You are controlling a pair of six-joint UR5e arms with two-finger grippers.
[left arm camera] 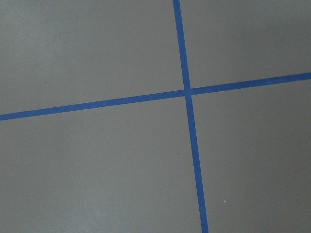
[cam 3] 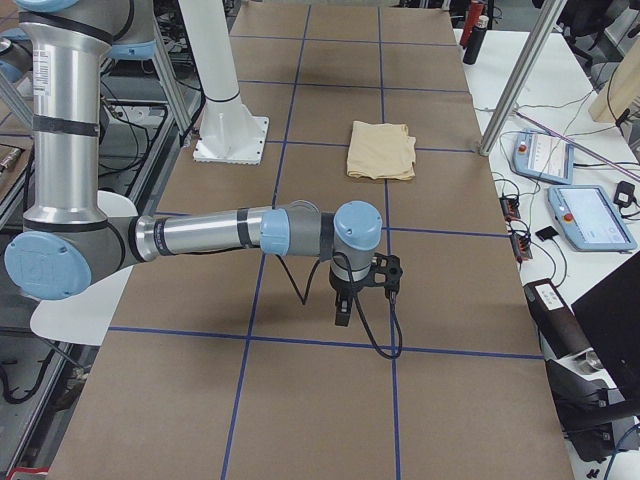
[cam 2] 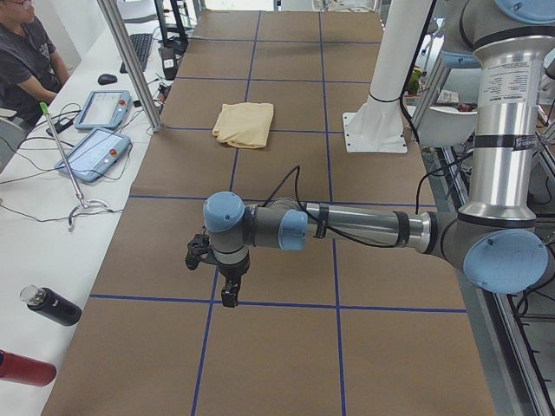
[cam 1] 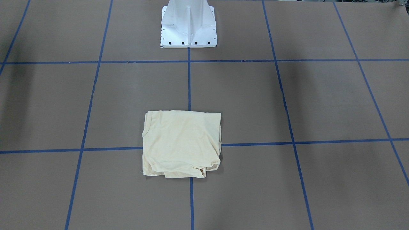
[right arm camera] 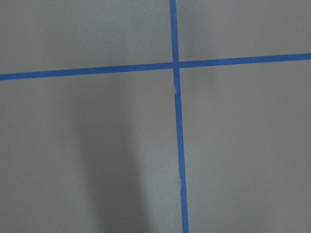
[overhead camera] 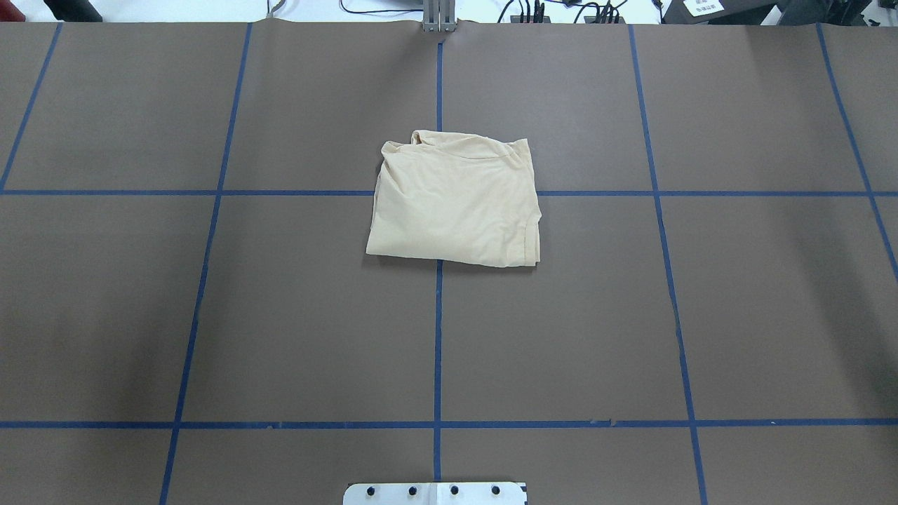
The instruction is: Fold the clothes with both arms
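Lying folded into a compact, slightly rumpled rectangle, the cream-yellow shirt (overhead camera: pixel 456 203) sits flat on the brown table (overhead camera: pixel 140 315), covering the spot where the centre line of blue tape (overhead camera: pixel 438 337) meets a cross line. It lies out in front of the white base pedestal (cam 1: pixel 188 28), with bare table between them, and one ribbed edge shows along its side. Nothing touches the shirt. Neither arm shows in the overhead or front-facing views. From the table's left end, the left arm (cam 2: pixel 364 227) reaches out level and high over the surface, and the left gripper (cam 2: pixel 228 299) points down well above the table, well apart from the shirt (cam 2: pixel 244 124). From the right end, the right arm (cam 3: pixel 210 232) is stretched out the same way, with the right gripper (cam 3: pixel 342 318) hanging over the table, well away from the shirt (cam 3: pixel 381 150). Whether either gripper's jaws are spread or closed cannot be told from these side views. Each wrist camera shows only brown surface and a crossing of tape. A person (cam 2: pixel 26 52) sits at the white bench beside the table, near two touch panels (cam 2: pixel 94 153).
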